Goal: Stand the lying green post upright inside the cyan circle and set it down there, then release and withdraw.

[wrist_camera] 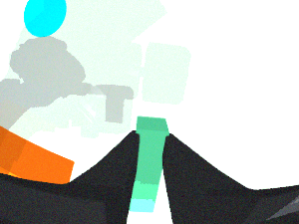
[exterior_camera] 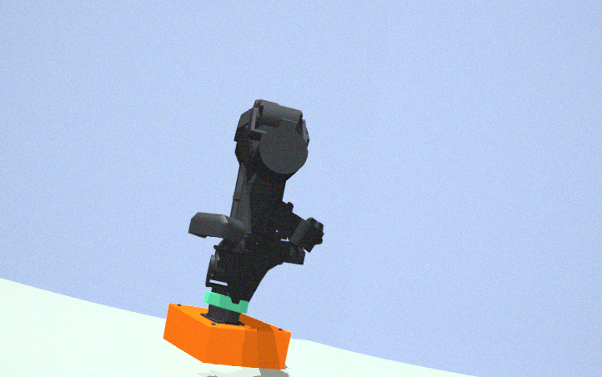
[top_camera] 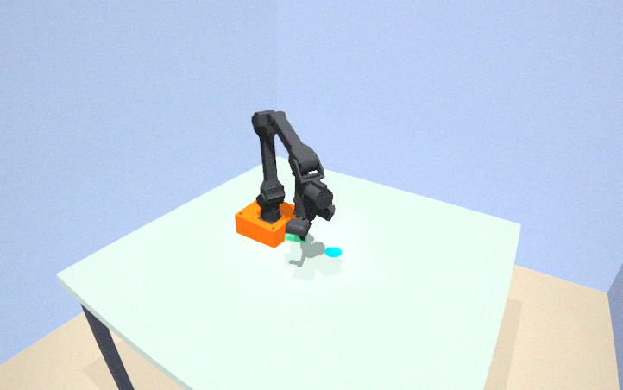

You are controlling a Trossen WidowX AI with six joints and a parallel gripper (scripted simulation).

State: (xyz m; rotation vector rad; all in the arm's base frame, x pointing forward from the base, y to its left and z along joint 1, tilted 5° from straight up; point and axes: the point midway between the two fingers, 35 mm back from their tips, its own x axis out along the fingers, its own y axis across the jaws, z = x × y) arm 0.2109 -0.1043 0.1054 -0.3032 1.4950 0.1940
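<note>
The green post point(top_camera: 294, 238) point(exterior_camera: 214, 299) point(wrist_camera: 151, 158) is held between the fingertips, clear of the table and lying roughly level, not upright. My gripper point(top_camera: 302, 236) point(exterior_camera: 236, 302) point(wrist_camera: 152, 135) points down and is shut on the post; the dark fingers press its two sides in the wrist view. The flat cyan circle point(top_camera: 333, 252) lies on the table to the right of the gripper in the top view. It also shows at the upper left of the wrist view point(wrist_camera: 45, 16), apart from the post. The exterior view does not show the circle.
The orange base block point(top_camera: 257, 230) point(exterior_camera: 222, 344) point(wrist_camera: 47, 162) is close beside the gripper, to its left in the top view. The arm's shadow point(top_camera: 314, 249) point(wrist_camera: 47, 69) falls on the pale table point(top_camera: 390, 317) between the gripper and the circle.
</note>
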